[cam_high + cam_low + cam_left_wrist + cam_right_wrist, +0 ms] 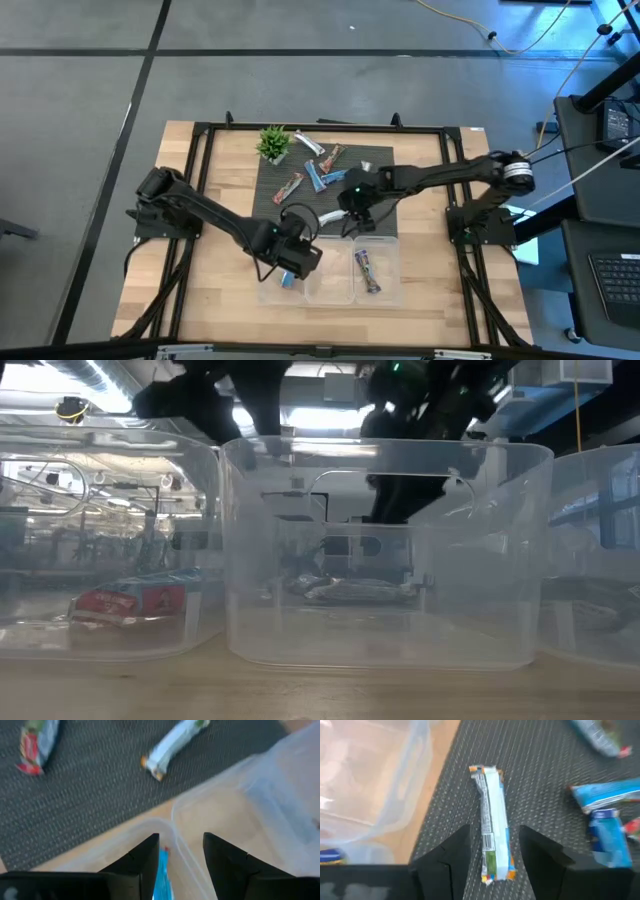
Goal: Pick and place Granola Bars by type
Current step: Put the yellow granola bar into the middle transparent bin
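1. Clear plastic bins (385,550) sit nearest; my left tool (180,862) hangs released over the left bin, blue foil-wrapped bar (162,880) below.
2. My right tool (495,850) straddles, unclenched, a white-and-green wrapped bar (492,827) on the dark mat (545,765).
3. Risk: closing off-centre could skid that bar sideways.
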Robot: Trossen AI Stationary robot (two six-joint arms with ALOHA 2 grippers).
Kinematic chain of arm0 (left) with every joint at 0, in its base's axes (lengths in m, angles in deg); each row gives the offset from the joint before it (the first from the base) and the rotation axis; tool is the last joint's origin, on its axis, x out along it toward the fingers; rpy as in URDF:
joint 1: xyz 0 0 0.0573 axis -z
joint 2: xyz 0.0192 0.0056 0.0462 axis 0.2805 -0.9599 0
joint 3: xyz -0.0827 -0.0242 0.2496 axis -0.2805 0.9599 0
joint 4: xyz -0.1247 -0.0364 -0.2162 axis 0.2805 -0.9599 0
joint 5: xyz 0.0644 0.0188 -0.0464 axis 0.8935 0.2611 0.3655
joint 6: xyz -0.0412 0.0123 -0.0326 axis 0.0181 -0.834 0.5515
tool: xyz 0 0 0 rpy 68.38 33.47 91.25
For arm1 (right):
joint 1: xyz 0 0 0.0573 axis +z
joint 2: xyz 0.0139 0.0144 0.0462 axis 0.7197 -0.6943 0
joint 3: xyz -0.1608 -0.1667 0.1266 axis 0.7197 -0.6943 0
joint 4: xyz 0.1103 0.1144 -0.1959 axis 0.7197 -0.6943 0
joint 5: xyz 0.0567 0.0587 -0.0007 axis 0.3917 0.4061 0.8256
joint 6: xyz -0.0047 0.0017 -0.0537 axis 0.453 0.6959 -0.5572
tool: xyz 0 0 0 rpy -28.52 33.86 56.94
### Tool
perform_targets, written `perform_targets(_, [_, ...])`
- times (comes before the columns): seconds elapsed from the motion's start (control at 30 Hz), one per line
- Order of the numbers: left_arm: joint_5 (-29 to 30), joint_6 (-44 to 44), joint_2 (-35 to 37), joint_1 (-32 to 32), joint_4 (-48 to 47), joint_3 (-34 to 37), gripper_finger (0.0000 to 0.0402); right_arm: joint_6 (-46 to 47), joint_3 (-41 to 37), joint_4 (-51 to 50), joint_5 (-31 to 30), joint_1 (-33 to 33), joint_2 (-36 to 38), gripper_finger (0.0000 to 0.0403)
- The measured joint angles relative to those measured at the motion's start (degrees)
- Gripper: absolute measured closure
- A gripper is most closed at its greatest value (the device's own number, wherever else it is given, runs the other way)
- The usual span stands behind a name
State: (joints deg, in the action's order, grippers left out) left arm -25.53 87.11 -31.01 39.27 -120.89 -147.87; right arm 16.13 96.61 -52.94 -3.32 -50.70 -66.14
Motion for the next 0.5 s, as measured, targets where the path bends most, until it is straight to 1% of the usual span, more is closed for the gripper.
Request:
perform_targets(0.1, [1.3, 0.0, 1.2, 0.0, 0.0, 0.0, 0.0255, -0.1, 0.0, 1.7, 0.0, 0.0, -3.6, 0.0234])
perform_targets(0.33, [1.4, -2.1, 1.6, -0.5, 0.0, 0.0, 0.0252, -1.2, 0.0, 2.3, -0.5, 0.0, -9.6, 0.0234])
perform_targets(0.5, [1.4, -2.1, 1.6, -1.0, 0.0, 0.0, 0.0253, -0.9, 0.1, 3.6, -7.0, 0.0, -11.8, 0.0234])
